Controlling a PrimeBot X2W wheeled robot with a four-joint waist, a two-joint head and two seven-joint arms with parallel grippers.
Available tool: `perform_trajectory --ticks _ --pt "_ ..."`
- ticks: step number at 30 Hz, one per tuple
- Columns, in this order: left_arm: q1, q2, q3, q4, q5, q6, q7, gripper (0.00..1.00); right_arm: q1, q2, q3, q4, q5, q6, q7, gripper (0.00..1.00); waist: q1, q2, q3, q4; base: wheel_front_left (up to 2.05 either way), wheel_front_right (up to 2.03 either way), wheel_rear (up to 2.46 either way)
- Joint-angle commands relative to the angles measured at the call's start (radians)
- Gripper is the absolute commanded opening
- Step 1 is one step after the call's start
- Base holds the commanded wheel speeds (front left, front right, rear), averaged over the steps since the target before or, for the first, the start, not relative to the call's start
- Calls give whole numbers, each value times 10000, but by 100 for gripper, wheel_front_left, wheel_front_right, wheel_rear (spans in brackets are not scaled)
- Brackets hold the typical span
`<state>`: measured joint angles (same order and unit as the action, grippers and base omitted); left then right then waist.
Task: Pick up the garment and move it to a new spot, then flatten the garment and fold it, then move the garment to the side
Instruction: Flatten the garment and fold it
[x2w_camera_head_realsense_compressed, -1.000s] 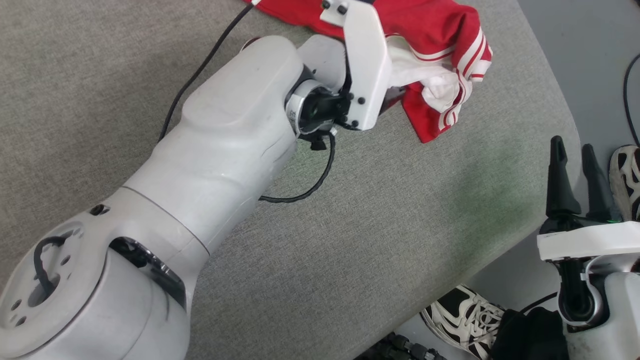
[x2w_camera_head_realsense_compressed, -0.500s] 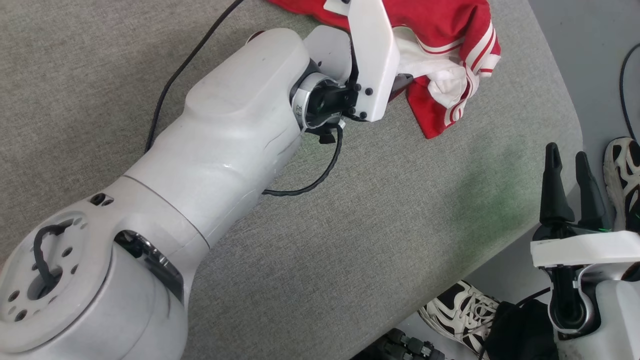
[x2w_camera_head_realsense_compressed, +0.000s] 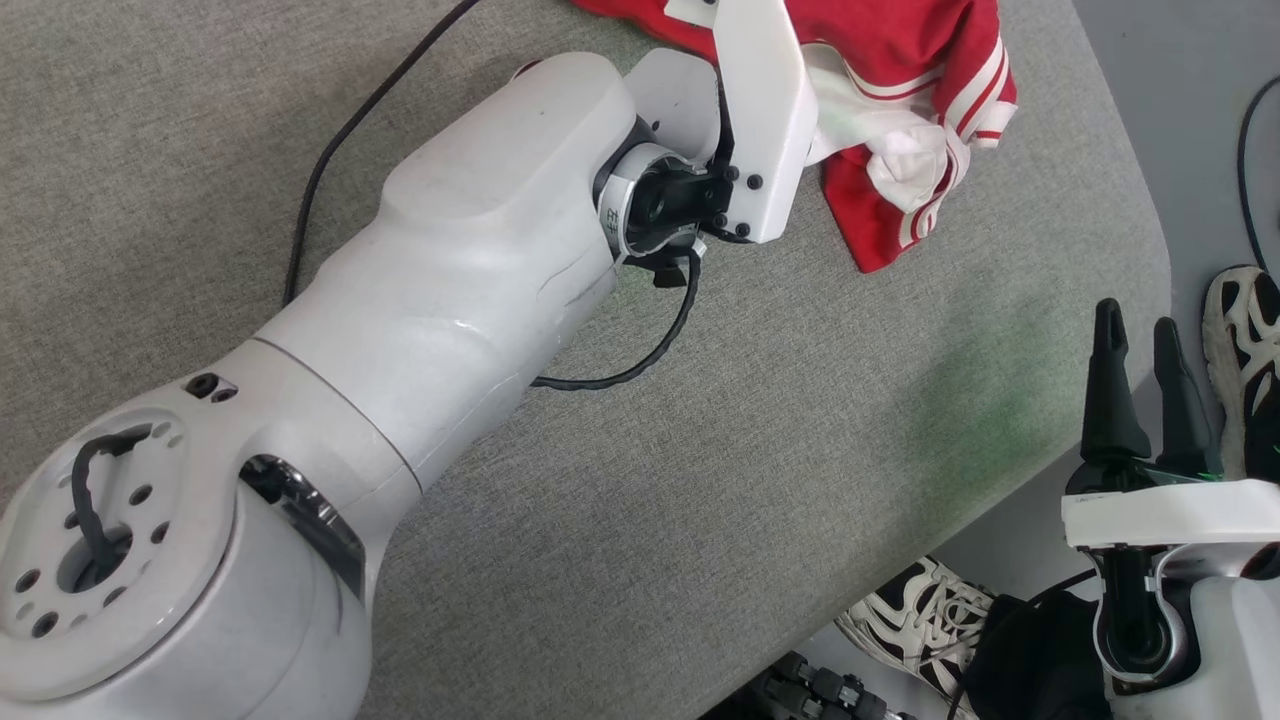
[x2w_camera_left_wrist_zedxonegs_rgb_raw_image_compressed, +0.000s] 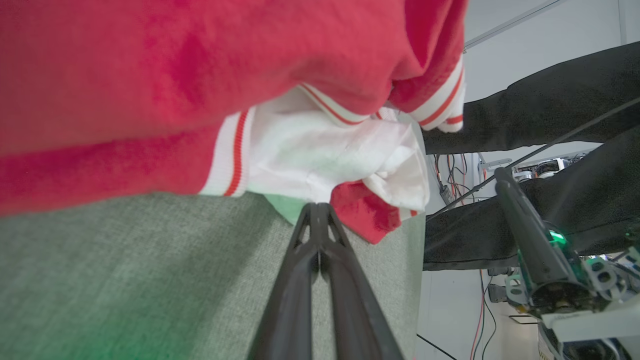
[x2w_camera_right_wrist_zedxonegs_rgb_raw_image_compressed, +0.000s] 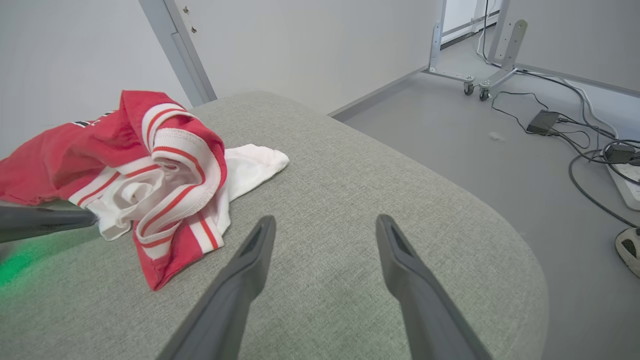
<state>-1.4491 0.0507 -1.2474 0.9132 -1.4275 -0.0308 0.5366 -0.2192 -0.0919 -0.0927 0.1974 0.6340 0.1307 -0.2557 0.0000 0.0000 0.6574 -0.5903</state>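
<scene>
Your left arm (x2w_camera_head_realsense_compressed: 450, 300) reaches across the grey surface (x2w_camera_head_realsense_compressed: 750, 420) toward 1 o'clock in the head view, where the garment (x2w_camera_head_realsense_compressed: 880, 40) lies crumpled near the rounded corner. It is a red heap with a white sleeve and red-and-white striped trim turned outward.

In the left wrist view, your left gripper (x2w_camera_left_wrist_zedxonegs_rgb_raw_image_compressed: 318, 212) has its fingers (x2w_camera_left_wrist_zedxonegs_rgb_raw_image_compressed: 295, 280) pressed together. The tips sit right at the lower edge of the white sleeve, with a red fold of the garment (x2w_camera_left_wrist_zedxonegs_rgb_raw_image_compressed: 150, 75) just beside them at 3 o'clock. You cannot tell from here whether any cloth is caught between them.

In the right wrist view, that gripper's dark finger comes in from 9 o'clock and meets the garment (x2w_camera_right_wrist_zedxonegs_rgb_raw_image_compressed: 165, 165) at its white folds.

Your right gripper (x2w_camera_head_realsense_compressed: 1135, 325) is at 4 o'clock in the head view, just off the surface's edge and well apart from the garment. Its fingers (x2w_camera_right_wrist_zedxonegs_rgb_raw_image_compressed: 240, 280) are spread wide with nothing between them.

A black cable (x2w_camera_head_realsense_compressed: 640, 360) loops under your left wrist. A person's white-and-black shoe (x2w_camera_head_realsense_compressed: 925, 625) stands on the floor at 5 o'clock.
</scene>
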Motion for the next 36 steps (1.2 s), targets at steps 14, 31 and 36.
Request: perform_trajectory --ticks 14,31,36 --pt "-544 8 -206 686 -484 -432 156 0 -394 -152 162 136 -176 1 15 100 0 0 -397 69 0 0 0" --pt "-130 17 -323 345 -438 -42 1096 100 -233 -88 167 217 52 1 -30 100 0 0 -185 50 0 0 0" --pt "-95 17 -333 132 -415 141 949 100 13 29 103 102 94 1 -79 100 0 0 -90 36 0 0 0"
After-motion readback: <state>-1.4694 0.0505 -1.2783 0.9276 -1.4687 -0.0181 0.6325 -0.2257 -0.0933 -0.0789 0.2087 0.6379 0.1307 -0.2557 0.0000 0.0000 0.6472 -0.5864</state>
